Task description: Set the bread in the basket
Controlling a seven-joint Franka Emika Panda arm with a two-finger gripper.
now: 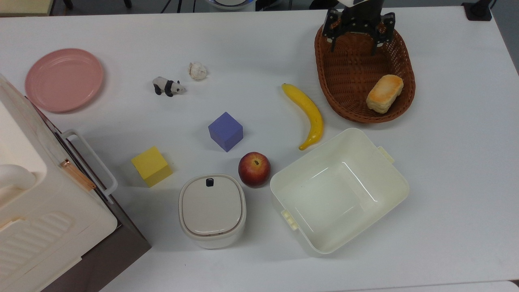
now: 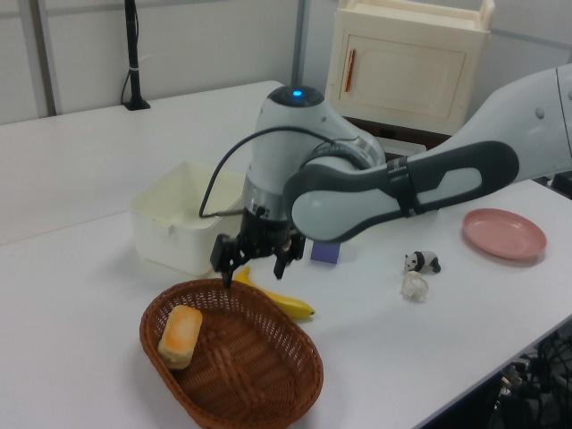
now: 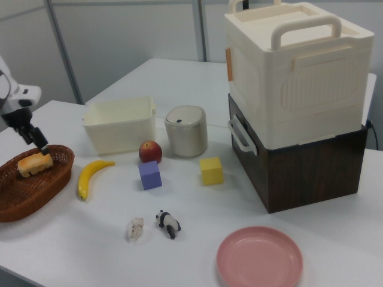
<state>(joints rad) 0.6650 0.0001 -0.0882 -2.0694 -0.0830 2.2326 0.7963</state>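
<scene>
The arm (image 2: 402, 183) is built of smooth, rounded white shells joined by dark grey bands at the joints, with a thick grey segment running along its forearm just behind the claw. Above the claw sits a bulbous white wrist housing (image 2: 295, 134) topped by a small glowing blue light (image 2: 298, 91), and a thin black cable (image 2: 228, 170) loops out from this housing and curves down toward the claw. The claw (image 2: 254, 261) itself is matt black, a blocky angular assembly ending in two slim dark fingers (image 1: 335, 40) that stand apart.
</scene>
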